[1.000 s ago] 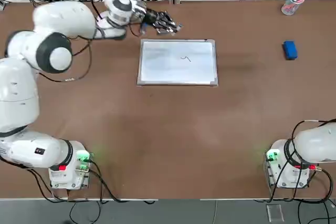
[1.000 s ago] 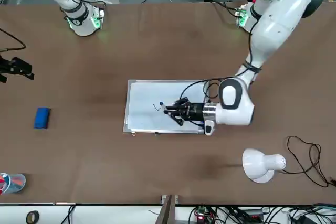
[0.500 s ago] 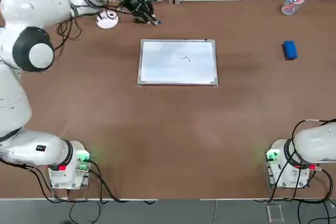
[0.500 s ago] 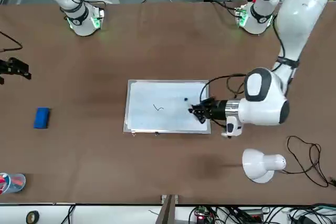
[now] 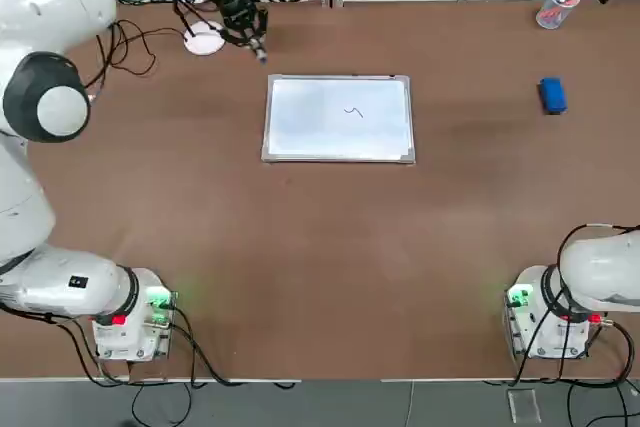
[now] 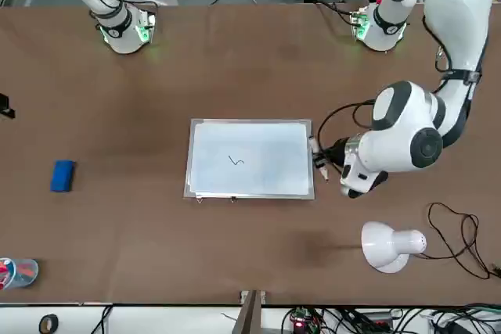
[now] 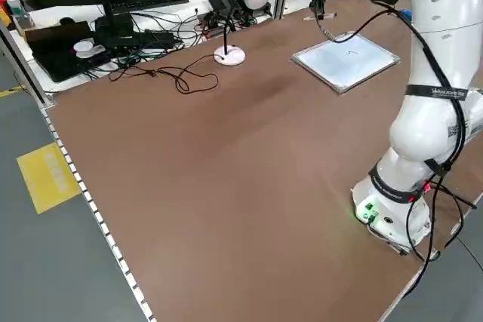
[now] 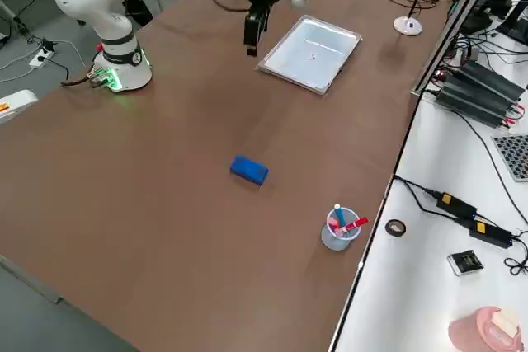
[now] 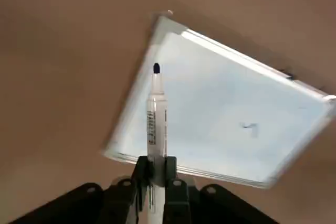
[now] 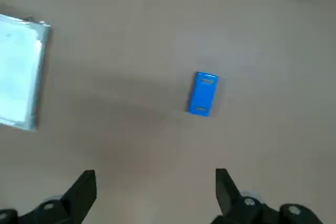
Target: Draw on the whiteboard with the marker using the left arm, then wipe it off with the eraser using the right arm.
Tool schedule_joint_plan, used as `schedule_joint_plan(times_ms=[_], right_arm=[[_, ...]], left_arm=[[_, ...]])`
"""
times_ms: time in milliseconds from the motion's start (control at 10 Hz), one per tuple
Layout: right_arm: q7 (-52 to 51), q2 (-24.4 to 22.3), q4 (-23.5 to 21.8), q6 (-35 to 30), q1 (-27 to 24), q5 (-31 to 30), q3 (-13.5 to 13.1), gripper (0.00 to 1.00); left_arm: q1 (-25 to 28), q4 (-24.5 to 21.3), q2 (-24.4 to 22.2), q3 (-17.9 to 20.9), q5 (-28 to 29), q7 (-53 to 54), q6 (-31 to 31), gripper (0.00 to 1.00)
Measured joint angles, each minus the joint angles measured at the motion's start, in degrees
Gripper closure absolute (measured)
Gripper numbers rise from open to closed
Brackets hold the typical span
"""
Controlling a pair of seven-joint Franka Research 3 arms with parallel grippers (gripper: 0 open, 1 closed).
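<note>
The whiteboard (image 5: 339,118) lies flat at the table's middle with a small dark squiggle (image 5: 353,112) on it. My left gripper (image 5: 252,39) hovers past the board's far left corner, shut on the marker (image 9: 156,114); its dark tip points out over the board's corner in the left wrist view. The blue eraser (image 5: 552,95) lies on the table to the right, well away from the board. My right gripper (image 10: 155,192) hangs high above that side, open and empty, with the eraser (image 10: 202,93) below and ahead of its fingers.
A clear cup of pens (image 5: 553,9) stands at the far right edge beyond the eraser. A white desk lamp (image 5: 204,39) with loose cables sits just left of my left gripper. Both arm bases (image 5: 135,322) stand at the near edge.
My left gripper has carried the marker off the board's far edge to a spot beyond its far left corner. The right gripper has drifted farther right.
</note>
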Motion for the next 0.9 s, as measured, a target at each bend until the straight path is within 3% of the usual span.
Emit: schedule_joint_plan(times_ms=[400,700,900], right_arm=[[-0.93,5.00,-4.62,11.06,-4.10,0.06,0.01,0.00],[-0.96,10.21,-5.71,17.38,-5.88,0.10,0.01,0.00],[-0.98,12.94,-5.77,20.40,-6.13,0.12,0.03,0.00]], left_arm=[[3.21,-2.66,-2.47,0.08,11.19,12.16,-3.31,0.83],[7.45,-6.47,-4.14,0.10,12.78,20.70,-2.80,0.83],[10.03,-11.68,-5.70,0.10,13.49,24.85,2.49,0.83]])
